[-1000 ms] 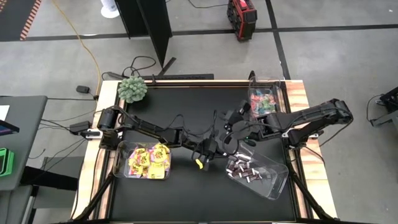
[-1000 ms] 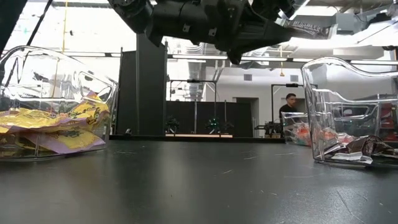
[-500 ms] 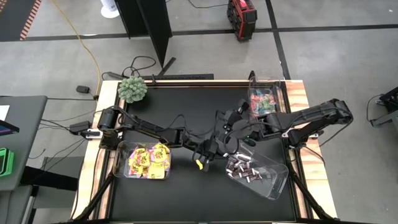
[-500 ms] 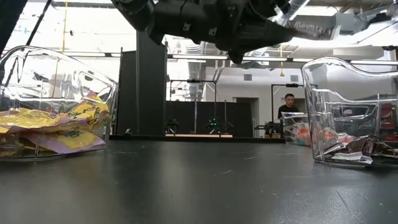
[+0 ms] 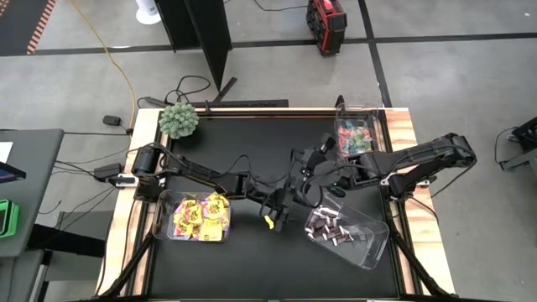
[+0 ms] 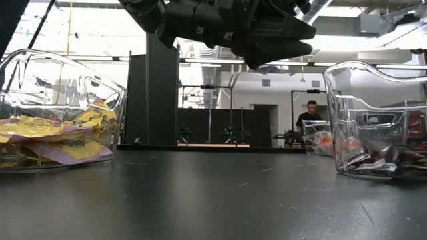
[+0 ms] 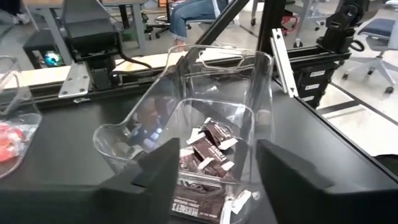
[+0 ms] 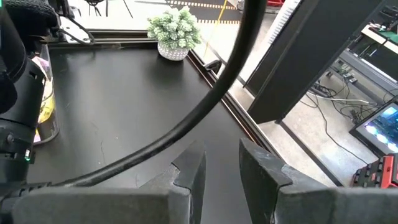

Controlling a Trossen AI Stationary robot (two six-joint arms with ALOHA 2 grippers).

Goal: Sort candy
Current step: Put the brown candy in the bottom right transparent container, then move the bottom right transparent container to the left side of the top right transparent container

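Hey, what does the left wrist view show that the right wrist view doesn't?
Only the left wrist view shows the clear plastic bin of dark brown mini bars, seen between the open left gripper fingers, plus a second clear bin with pink sweets at the edge. Only the right wrist view shows the fuzzy green ball plant, the clear bin of yellow packets, a thick black cable and the right gripper, holding nothing. Both share the black tabletop.

Grey concrete floor (image 5: pixel 470 92) surrounds the table; a person (image 6: pixel 309 115) sits beyond.
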